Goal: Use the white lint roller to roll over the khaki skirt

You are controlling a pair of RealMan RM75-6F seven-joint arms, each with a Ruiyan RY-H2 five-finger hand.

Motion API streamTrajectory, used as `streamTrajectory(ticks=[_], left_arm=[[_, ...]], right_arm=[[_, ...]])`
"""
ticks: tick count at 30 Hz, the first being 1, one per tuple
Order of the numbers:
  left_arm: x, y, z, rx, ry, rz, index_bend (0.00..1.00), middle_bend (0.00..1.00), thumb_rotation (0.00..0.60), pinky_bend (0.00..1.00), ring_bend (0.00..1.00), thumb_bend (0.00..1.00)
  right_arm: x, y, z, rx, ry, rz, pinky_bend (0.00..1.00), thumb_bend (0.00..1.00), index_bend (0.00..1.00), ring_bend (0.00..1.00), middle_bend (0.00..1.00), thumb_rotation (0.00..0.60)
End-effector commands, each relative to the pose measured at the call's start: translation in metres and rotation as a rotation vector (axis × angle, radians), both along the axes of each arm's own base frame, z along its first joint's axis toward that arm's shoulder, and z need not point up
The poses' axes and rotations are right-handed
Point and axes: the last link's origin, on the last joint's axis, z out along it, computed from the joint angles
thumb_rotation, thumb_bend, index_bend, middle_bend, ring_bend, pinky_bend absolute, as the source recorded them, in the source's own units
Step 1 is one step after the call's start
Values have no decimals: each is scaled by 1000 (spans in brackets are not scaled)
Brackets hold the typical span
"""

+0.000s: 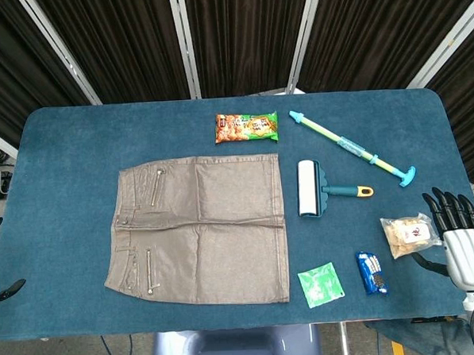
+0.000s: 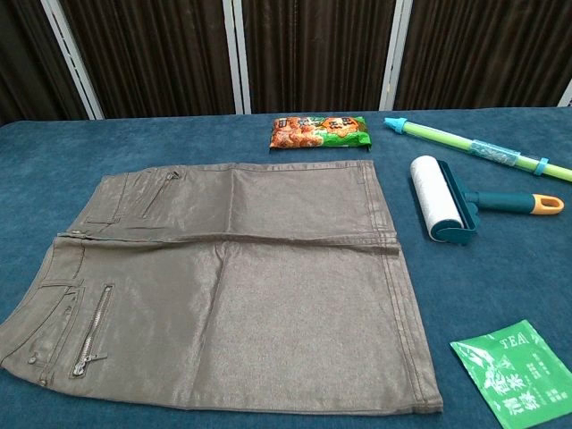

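The khaki skirt point(image 1: 200, 227) point(image 2: 223, 286) lies flat on the blue table, waistband to the left. Just right of it lies the white lint roller point(image 1: 307, 188) point(image 2: 435, 197), with a teal frame and a teal handle tipped in orange point(image 1: 357, 190) pointing right. My right hand point(image 1: 461, 233) hovers at the table's right edge, fingers apart and holding nothing, well right of the roller. Only a dark tip of my left hand point(image 1: 6, 290) shows at the far left edge. The chest view shows neither hand.
A snack bag point(image 1: 246, 128) lies beyond the skirt. A green-and-yellow water squirter point(image 1: 351, 148) lies diagonally behind the roller. A clear snack packet point(image 1: 408, 234), a blue packet point(image 1: 371, 272) and a green tea sachet point(image 1: 320, 284) sit at the front right.
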Motion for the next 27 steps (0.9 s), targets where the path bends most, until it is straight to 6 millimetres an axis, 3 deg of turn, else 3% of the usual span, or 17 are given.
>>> streamTrajectory(ticks=[1,5,8,15,19,23,27], left_arm=[[-1,0,0,1,2,2,0,0,600,0,0,0],[-2,0,0,3,3,7,0,0,600,0,0,0],[-2,1,0,4,8,8,0,0,600,0,0,0],[-5,7,-3,-1,17,23,0,0,600,0,0,0],[-5,9,-4,1,19,30,0,0,600,0,0,0],[-8,11,-4,7,28,53,0,0,600,0,0,0],[-12,12,-4,13,41,77,0,0,600,0,0,0]], right_arm=[[-1,-1,-1,7,0,-1,0,0,0,0,0,600],[-2,-7,-8,48,-12,-9,0,0,0,0,0,600],[-1,-23,-16,104,-17,-17,0,0,0,0,0,600],[6,-100,-39,210,99,-19,0,0,0,0,0,600],[6,-125,-50,227,120,-28,22,1,0,1,53,600],[-2,-164,-73,257,125,-84,116,129,28,51,142,600],[-7,-186,-95,279,117,-120,147,251,62,80,165,600]])
